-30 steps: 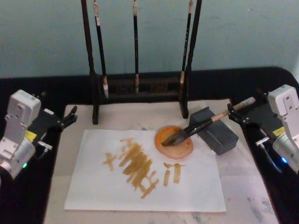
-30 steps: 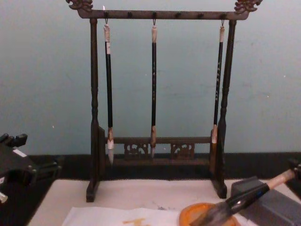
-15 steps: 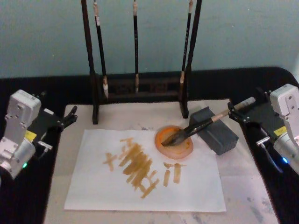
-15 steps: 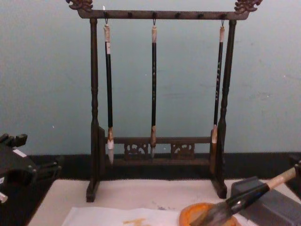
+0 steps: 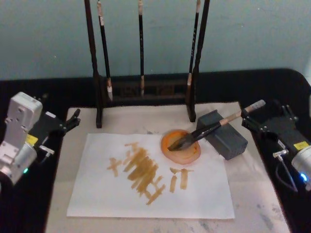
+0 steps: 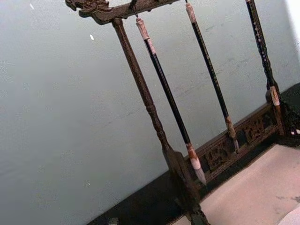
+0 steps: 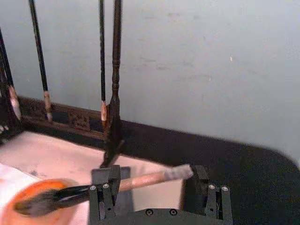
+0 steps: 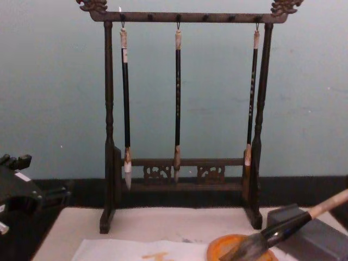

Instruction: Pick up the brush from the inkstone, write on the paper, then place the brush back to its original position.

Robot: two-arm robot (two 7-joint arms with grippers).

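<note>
The brush lies slanted, its black section resting on the grey inkstone block and its dark bristles in an orange dish. Its pale handle end points toward my right gripper, which is open and just clear of it; in the right wrist view the fingers stand wide apart on either side of the handle end. The white paper carries ochre strokes at its middle. My left gripper is parked open at the mat's left edge, also seen in the chest view.
A dark wooden brush rack with three thin hanging brushes stands behind the paper. The cream mat lies under everything on a black table. A teal wall is behind.
My right gripper has drawn back to the right, away from the handle end it was around. The brush stays on the inkstone. The left arm has not moved.
</note>
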